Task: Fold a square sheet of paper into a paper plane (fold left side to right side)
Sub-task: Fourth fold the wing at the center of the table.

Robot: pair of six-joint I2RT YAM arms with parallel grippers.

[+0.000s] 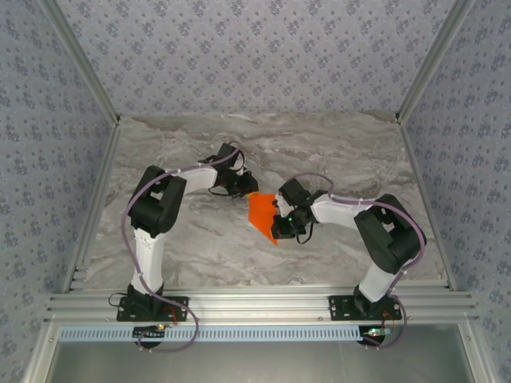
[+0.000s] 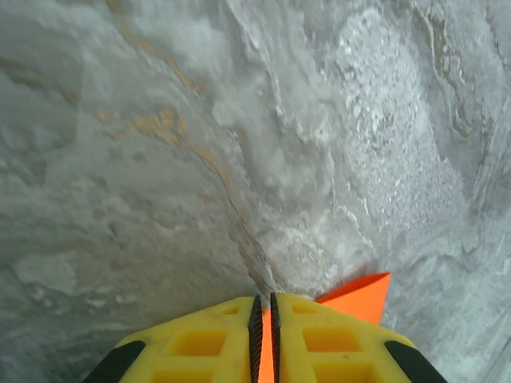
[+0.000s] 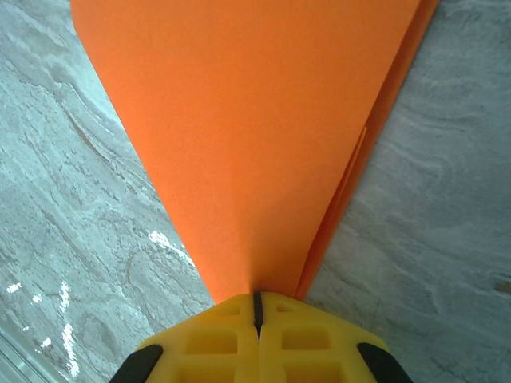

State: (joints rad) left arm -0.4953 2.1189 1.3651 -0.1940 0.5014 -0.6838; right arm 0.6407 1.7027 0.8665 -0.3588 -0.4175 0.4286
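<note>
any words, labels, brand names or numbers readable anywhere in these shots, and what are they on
No readable text in any view.
folded orange paper: plain, no print.
left gripper and right gripper: bare yellow and black, no label or number.
table: marble veining only.
wallpaper: small repeated motif, not lettering.

White-and-black left arm [image 1: 156, 215] and right arm [image 1: 375, 227], lilac cables [image 1: 122, 231], yellow fingers [image 3: 207, 343] with seemingly ribbed black pads [image 2: 255, 335].
</note>
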